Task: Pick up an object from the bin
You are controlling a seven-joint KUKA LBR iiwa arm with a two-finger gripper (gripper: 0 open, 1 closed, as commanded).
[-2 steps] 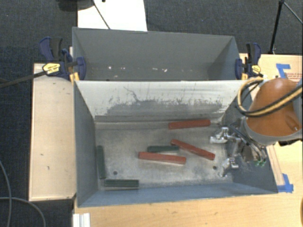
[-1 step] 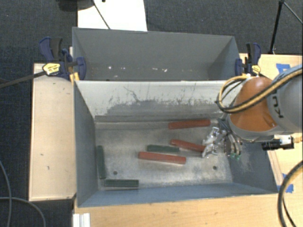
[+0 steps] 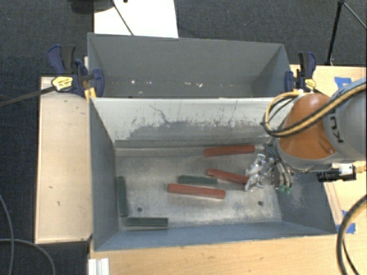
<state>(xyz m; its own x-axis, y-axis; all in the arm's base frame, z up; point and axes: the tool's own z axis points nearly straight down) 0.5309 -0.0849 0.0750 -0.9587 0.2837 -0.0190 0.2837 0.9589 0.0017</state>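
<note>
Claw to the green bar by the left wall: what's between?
Camera view: short reddish bar, dark green bar, long reddish bar, then bare floor.

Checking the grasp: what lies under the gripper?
The right end of a short red stick runs in under the gripper; a green stick lies just left of it. Whatever else sits on the bin floor beneath the gripper is covered.

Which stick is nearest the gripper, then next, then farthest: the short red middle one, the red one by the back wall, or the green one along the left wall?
1. Short red stick, right beside the gripper.
2. Red stick by the back wall, a little behind it.
3. Green stick along the left wall, far on the other side.
</note>
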